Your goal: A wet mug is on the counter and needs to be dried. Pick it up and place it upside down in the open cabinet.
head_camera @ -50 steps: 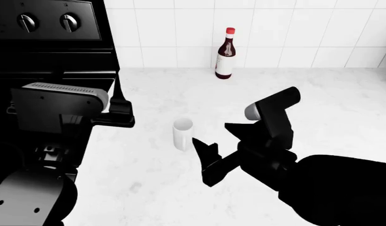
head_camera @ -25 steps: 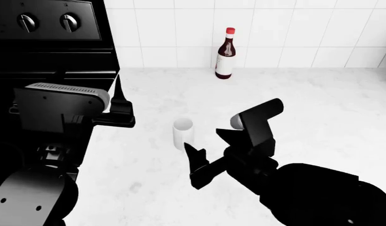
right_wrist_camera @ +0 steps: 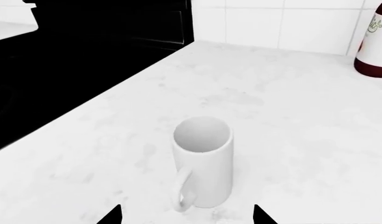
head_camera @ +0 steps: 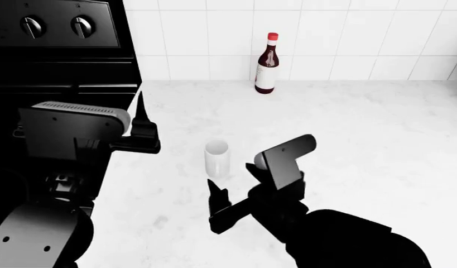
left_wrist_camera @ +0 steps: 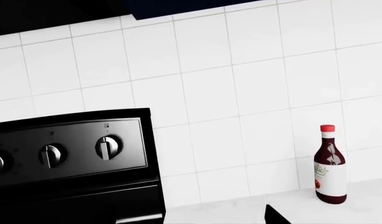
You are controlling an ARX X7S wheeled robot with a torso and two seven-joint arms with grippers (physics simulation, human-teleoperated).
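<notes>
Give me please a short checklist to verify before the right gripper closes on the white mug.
1. Mug stands upright on the counter, opening up: ok.
2. Right gripper open: ok, fingers spread apart.
3. Mug between the fingertips: not ok; in the right wrist view the tips are short of it.
4. Handle position known: ok, it faces the right gripper.
5. Bottle away from the approach: ok, it is far back by the tile wall.
6. Left gripper clear of the mug: ok, it is beside the stove edge; open or shut cannot tell.
</notes>
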